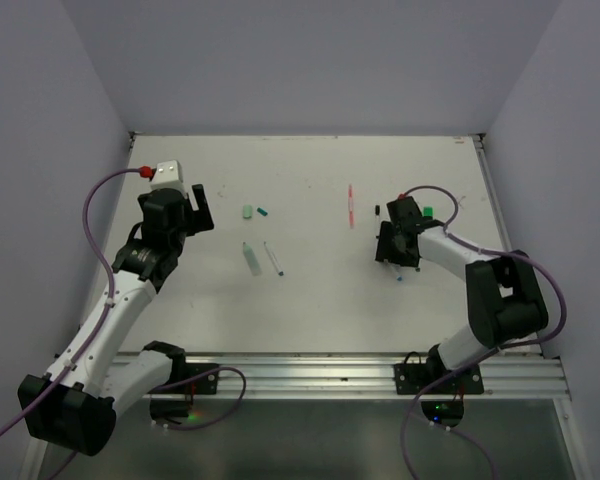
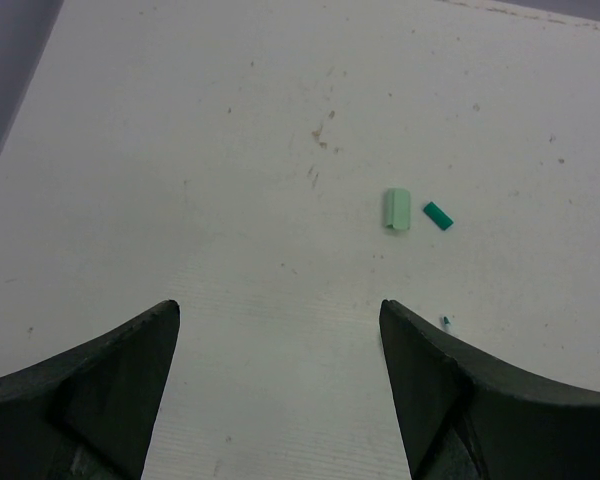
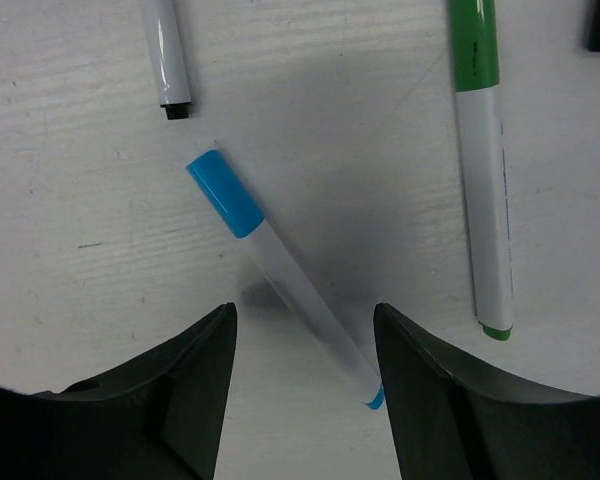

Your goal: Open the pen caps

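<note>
My right gripper [image 3: 304, 310] [image 1: 394, 255] hovers open low over the table. A white pen with its blue cap [image 3: 225, 193] on lies slanted between the fingers, untouched. To its right lies a pen with its green cap [image 3: 475, 40] on. A white barrel with a black tip [image 3: 166, 55] lies at the upper left. My left gripper [image 2: 278, 305] [image 1: 202, 208] is open and holds nothing. Ahead of it lie a loose pale green cap [image 2: 397, 210] [image 1: 247, 211] and a teal cap [image 2: 438, 215] [image 1: 263, 212].
Two uncapped pens [image 1: 250, 258] [image 1: 273, 258] lie mid-table, and a pink pen [image 1: 350, 205] further right. A black cap [image 1: 377, 209] and a bright green cap [image 1: 428, 212] sit near the right gripper. Grey walls enclose the table on three sides.
</note>
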Action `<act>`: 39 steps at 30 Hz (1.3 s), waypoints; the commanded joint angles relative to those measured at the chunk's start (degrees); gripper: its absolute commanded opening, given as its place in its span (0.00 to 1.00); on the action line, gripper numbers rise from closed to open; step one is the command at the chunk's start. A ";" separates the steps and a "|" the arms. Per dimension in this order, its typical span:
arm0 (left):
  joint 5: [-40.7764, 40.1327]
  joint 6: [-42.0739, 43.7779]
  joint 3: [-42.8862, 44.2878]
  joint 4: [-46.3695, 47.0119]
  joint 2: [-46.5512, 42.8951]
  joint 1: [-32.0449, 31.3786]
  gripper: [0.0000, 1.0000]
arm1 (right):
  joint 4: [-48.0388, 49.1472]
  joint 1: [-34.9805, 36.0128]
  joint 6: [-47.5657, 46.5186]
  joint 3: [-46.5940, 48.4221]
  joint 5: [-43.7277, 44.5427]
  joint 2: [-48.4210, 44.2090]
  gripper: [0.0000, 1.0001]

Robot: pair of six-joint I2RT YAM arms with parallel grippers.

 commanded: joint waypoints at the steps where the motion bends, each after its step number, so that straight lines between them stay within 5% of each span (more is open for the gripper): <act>1: -1.15 0.99 -0.21 0.75 -0.79 0.41 0.85 | -0.68 -0.06 -1.32 0.36 -0.82 1.27 0.60; 16: -0.80 0.90 -0.29 1.02 -0.53 0.41 0.85 | -5.07 7.75 -2.64 2.91 1.02 7.33 0.41; 27: 1.22 0.55 -0.56 1.45 0.00 0.41 0.85 | -3.85 17.24 -0.89 2.29 0.07 8.83 0.00; 33: 12.27 -4.01 -1.00 2.51 0.44 0.41 0.85 | 0.63 23.04 0.61 1.59 -1.61 3.66 0.00; 39: 32.14 -14.29 -6.18 8.74 1.67 0.33 0.85 | 11.17 28.32 1.13 -0.95 -1.43 -4.60 0.00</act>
